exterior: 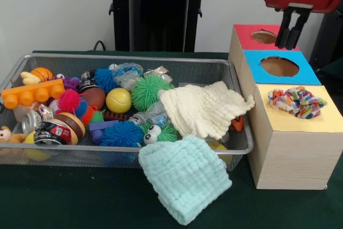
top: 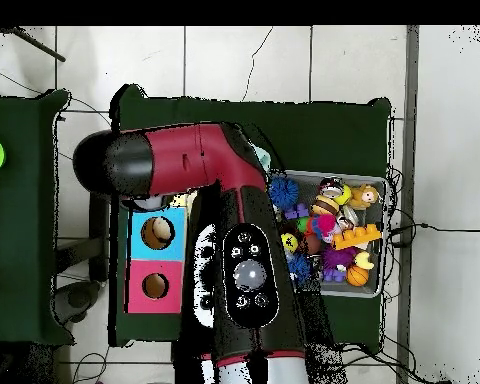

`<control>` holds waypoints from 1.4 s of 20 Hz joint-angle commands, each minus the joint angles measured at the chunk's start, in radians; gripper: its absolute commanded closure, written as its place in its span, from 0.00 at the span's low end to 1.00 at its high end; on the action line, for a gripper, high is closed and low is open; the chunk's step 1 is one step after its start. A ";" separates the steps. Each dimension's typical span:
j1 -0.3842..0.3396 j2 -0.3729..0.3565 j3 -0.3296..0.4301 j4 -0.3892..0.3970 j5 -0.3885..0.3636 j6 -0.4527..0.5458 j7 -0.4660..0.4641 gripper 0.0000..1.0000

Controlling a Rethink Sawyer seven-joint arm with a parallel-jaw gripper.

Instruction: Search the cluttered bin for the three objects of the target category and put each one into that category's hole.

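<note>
The wire mesh bin (exterior: 134, 57) stands on the green table, full of toys; it also shows in the overhead view (top: 384, 230). A cream cloth (exterior: 201, 108) lies at its right end. A mint cloth (exterior: 185, 181) hangs over its front rim onto the table. Three boxes stand to the right: red top (exterior: 246, 33), blue top (exterior: 257, 60) and yellow top (exterior: 321, 122). A multicoloured cloth (exterior: 296, 101) lies bunched on the yellow top. My gripper (exterior: 286, 46) hangs above the yellow box, shut and empty. In the overhead view the arm hides it.
In the bin lie an orange toy brick (exterior: 32, 94), a yellow ball (exterior: 118, 100), a green spiky ball (exterior: 147, 90), a blue spiky ball (exterior: 120, 132) and a crushed can (exterior: 51, 131). The black pedestal (exterior: 158, 14) stands behind the bin.
</note>
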 commanded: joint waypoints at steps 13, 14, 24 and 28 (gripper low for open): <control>0.022 0.106 0.020 0.138 -0.110 -0.213 0.005 1.00; 0.024 0.108 0.019 0.138 -0.111 -0.219 0.008 1.00; 0.024 0.129 0.018 0.148 -0.115 -0.271 0.017 1.00; 0.026 0.131 0.016 0.154 -0.120 -0.282 0.026 1.00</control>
